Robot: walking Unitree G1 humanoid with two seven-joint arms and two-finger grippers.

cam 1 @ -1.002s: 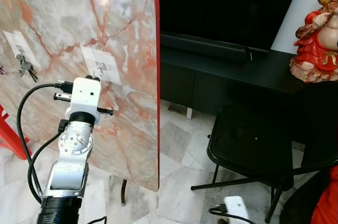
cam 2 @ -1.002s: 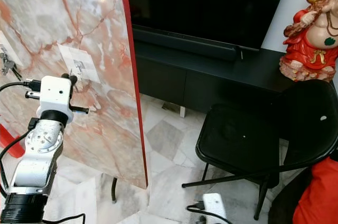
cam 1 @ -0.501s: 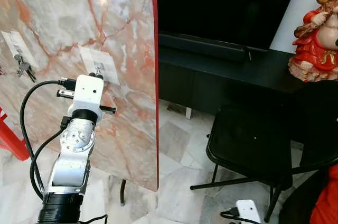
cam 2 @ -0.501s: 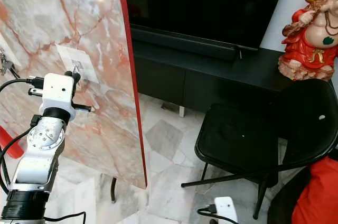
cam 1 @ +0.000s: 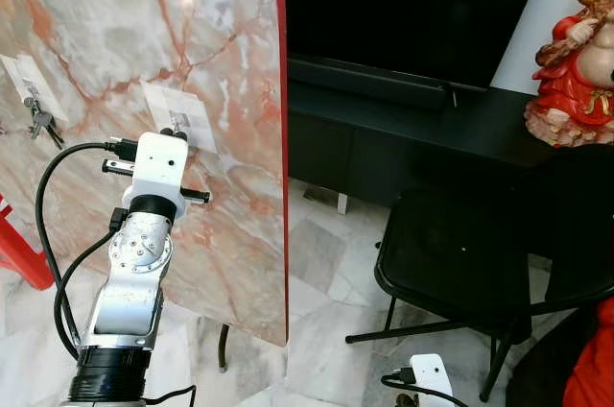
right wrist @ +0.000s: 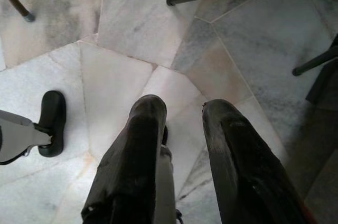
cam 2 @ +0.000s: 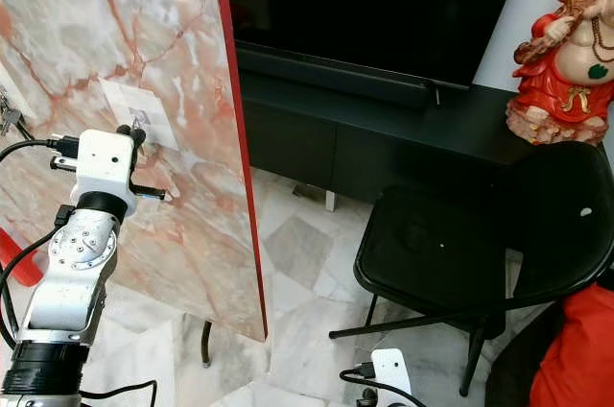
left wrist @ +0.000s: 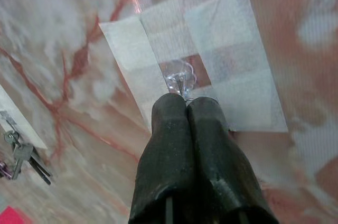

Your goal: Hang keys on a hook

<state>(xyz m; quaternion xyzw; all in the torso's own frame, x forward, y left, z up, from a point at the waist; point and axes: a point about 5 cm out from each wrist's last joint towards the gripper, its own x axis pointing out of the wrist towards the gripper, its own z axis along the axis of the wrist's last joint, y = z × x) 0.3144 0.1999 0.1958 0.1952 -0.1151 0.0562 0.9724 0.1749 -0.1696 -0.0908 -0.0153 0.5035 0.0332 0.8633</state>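
Observation:
A marble board (cam 1: 115, 23) with a red rim stands upright on the left. A clear hook (left wrist: 180, 78) sits under white tape (cam 1: 178, 115) at the board's middle. My left gripper (left wrist: 186, 100) is raised to the board, fingers shut, tips touching the underside of that hook. I see a thin metal key ring held between the fingers. A bunch of keys (cam 1: 40, 122) hangs from another taped hook further left on the board, also seen as keys (left wrist: 24, 155) in the left wrist view. My right gripper (right wrist: 182, 110) hangs open over the floor tiles.
A black chair (cam 1: 460, 253) stands to the right. Behind it are a low black cabinet (cam 1: 403, 129) and a red statue (cam 1: 576, 61). The white housing with a cable (cam 1: 427, 373) above the floor is my right gripper's. A red leg (cam 1: 19, 253) shows at far left.
My left gripper has edged slightly closer to the taped hook and stays shut. The camera has shifted a little; the board and keys hold their places.

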